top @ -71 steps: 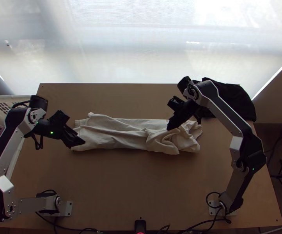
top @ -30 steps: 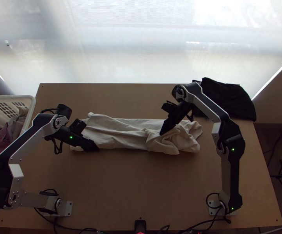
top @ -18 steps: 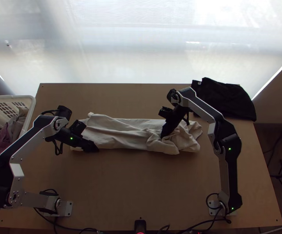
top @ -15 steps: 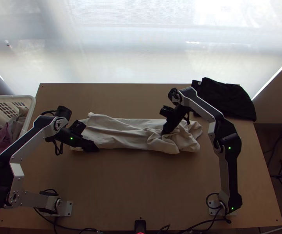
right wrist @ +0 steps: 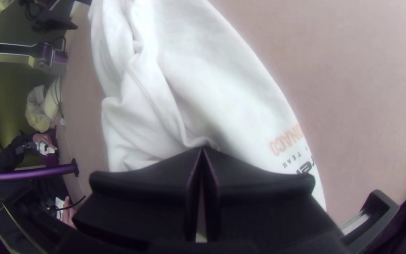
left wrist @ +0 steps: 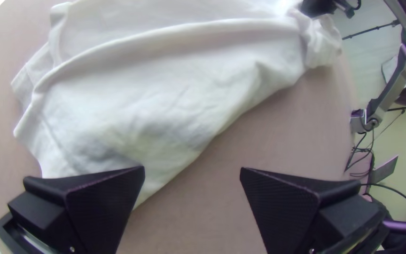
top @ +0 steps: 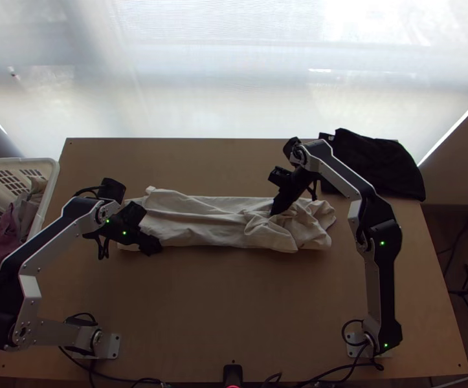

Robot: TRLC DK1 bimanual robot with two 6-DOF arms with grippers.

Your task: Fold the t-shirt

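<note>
T-shirt (top: 198,226) lies lengthwise mid-table (top: 234,304), one end bunched. Right gripper's (right wrist: 202,148) fingers clenched on the bunch; left gripper's (left wrist: 192,170) released, wide apart. Looks like straightening before the next fold; left needs a grip on the flatter end.

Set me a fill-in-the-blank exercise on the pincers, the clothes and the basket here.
The left pincer is ____, its fingers apart.
The right pincer is ____, its fingertips together at the white t-shirt.
The garment at the table's far right corner is coloured ____.
The plastic basket is at the table's ____ side.

Missing words: open; closed; black; left.
</note>
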